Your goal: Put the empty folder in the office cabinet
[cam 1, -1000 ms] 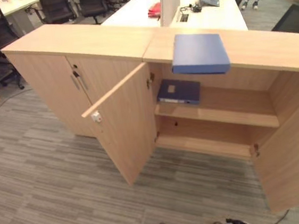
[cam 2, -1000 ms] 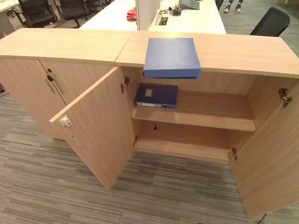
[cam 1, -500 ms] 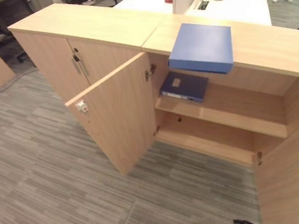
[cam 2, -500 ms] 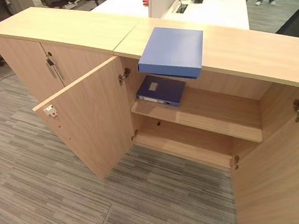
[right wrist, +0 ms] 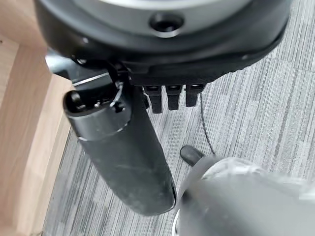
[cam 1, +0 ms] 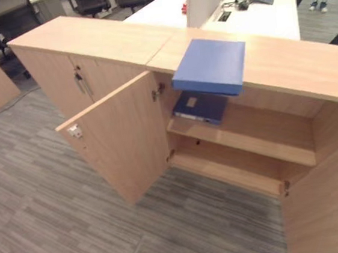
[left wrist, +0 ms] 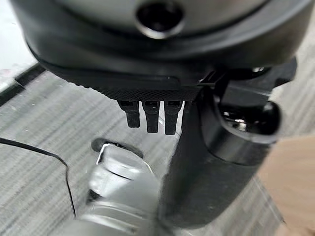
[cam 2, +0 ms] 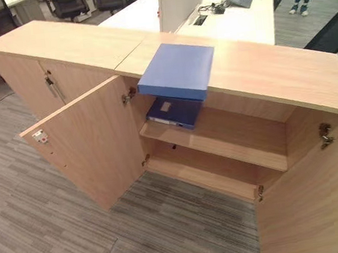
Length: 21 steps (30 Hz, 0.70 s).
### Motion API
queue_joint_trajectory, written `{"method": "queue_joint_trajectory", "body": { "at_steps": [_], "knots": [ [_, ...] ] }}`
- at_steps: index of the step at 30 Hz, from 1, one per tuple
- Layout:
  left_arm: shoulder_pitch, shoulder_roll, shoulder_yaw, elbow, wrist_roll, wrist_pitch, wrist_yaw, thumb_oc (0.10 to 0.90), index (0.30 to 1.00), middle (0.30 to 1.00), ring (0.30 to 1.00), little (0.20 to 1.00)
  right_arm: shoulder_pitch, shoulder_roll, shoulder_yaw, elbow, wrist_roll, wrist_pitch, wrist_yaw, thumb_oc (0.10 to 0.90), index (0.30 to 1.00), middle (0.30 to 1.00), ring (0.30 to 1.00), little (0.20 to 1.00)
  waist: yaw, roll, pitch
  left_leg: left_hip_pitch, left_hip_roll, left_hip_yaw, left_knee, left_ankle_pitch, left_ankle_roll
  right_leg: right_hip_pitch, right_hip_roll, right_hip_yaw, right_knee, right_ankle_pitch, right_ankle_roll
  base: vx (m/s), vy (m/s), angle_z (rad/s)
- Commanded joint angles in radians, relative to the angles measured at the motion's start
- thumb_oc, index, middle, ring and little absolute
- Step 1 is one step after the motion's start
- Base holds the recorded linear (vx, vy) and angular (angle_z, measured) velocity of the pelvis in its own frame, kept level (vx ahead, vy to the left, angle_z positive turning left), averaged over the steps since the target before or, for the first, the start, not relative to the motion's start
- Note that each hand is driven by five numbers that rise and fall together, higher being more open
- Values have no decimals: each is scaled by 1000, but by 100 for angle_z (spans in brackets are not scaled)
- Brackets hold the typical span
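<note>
Blue folder (cam 1: 210,65) laid on cabinet (cam 1: 99,42) top, overhanging open compartment; darker folder (cam 1: 201,107) shelved below. Left hand (left wrist: 206,147) and right hand (right wrist: 123,147) relaxed, nothing grasped.

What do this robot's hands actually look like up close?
Both are dark. The left hand has a rounded black housing, a thick smooth thumb and a row of short ridged black fingers. The right hand looks the same, its thumb slightly scuffed.

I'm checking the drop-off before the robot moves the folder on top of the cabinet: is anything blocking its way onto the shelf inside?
Partly. Both doors stand open, so the front is free. A darker folder already lies on the upper shelf at its left end, right under the blue folder on the cabinet top. The rest of that shelf looks bare.
</note>
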<state>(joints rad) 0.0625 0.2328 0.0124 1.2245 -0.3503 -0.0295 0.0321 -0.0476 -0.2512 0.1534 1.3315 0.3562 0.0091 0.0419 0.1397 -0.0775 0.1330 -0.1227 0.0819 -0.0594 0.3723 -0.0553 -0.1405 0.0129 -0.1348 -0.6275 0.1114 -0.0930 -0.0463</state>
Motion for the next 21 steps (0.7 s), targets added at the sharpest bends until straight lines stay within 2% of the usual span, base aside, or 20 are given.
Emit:
{"method": "queue_joint_trajectory", "body": {
  "at_steps": [1, 2, 3, 4, 5, 6, 8, 10, 14, 16, 19, 21],
  "knots": [
    [5, 18, -22, -88, -24, -29, 8, 800, 900, 900, 900, 900, -22, -45, 20, -16, -27, -21, -12, 800, 900, 900, 900, 900, 43, -11, 49, -36, -65, 43, -22, -100, 80, 36, -51, 105, -64, 40, 113, 135, -19, -21],
    [12, 23, -29, -119, -23, -29, 6, 800, 900, 900, 900, 900, -29, -46, 29, -17, -33, -22, -14, 800, 900, 900, 900, 900, 54, -12, 54, -58, -69, 20, -57, -73, 76, 42, -41, 121, -69, 39, 113, 132, -19, -29],
    [17, 25, -33, -146, -28, -30, 3, 800, 900, 900, 900, 900, -39, -46, 36, -17, -37, -25, -17, 800, 900, 900, 900, 900, 71, -5, 60, -79, -76, -26, -123, -21, 67, 50, -23, 144, -75, 34, 113, 74, 42, -48],
    [19, 26, -40, -175, -38, -29, -1, 800, 900, 900, 900, 900, -50, -47, 39, -16, -39, -26, -20, 800, 900, 900, 900, 900, 83, 6, 67, -98, -81, -70, -207, 69, 63, 49, -15, 153, -76, 46, 106, 36, 53, -65],
    [19, 26, -40, -175, -38, -29, -1, 800, 900, 900, 900, 900, -50, -47, 39, -16, -39, -26, -20, 800, 900, 900, 900, 900, 83, 6, 67, -98, -81, -70, -207, 69, 63, 49, -15, 153, -76, 46, 106, 39, 72, -68],
    [20, 27, -51, -191, -41, -29, -4, 800, 900, 900, 900, 900, -59, -48, 43, -15, -40, -26, -20, 800, 900, 900, 900, 900, 94, 16, 73, -112, -69, -107, -266, 108, 53, 57, -2, 178, -72, 37, 105, 101, 28, -78],
    [41, 30, -79, -280, -41, -25, -22, 800, 900, 900, 900, 900, -66, -43, 54, -23, -50, -22, -19, 800, 900, 900, 900, 900, 105, 38, 75, -108, -56, -155, -356, 151, 53, 66, 28, 242, -66, 21, 105, 180, 79, -79],
    [58, 26, -102, -344, -42, -25, -36, 800, 900, 900, 900, 900, -62, -48, 49, -25, -57, -20, -20, 800, 900, 900, 900, 900, 101, 49, 65, -108, -62, -177, -359, 166, 51, 78, 32, 267, -75, 23, 113, 130, 100, -96],
    [83, 54, -165, -458, 7, -13, -75, 800, 900, 900, 900, 900, -47, -51, 42, -25, -83, -8, -13, 800, 900, 900, 900, 900, 81, 58, 39, -66, -60, -166, -400, 179, 54, 96, 21, 303, -91, 30, 127, 164, 138, -72],
    [107, 98, -196, -542, 46, -6, -110, 800, 900, 900, 900, 900, -47, -57, 43, -9, -127, 2, -8, 800, 900, 900, 900, 900, 67, 67, 17, -27, -62, -147, -428, 175, 70, 96, 7, 327, -95, 32, 139, 212, 209, -51],
    [123, 113, -208, -582, 55, -1, -126, 800, 900, 900, 900, 900, -46, -55, 39, -2, -145, 7, -9, 800, 900, 900, 900, 900, 60, 71, 5, 2, -68, -131, -444, 167, 82, 100, -6, 344, -100, 38, 152, 124, 159, -36],
    [140, 116, -208, -605, 51, 3, -133, 800, 900, 900, 900, 900, -41, -45, 32, -2, -154, 12, -7, 800, 900, 900, 900, 900, 48, 73, -11, 30, -84, -110, -454, 149, 102, 100, -32, 359, -104, 49, 176, 126, 215, -25]
  ]
}}
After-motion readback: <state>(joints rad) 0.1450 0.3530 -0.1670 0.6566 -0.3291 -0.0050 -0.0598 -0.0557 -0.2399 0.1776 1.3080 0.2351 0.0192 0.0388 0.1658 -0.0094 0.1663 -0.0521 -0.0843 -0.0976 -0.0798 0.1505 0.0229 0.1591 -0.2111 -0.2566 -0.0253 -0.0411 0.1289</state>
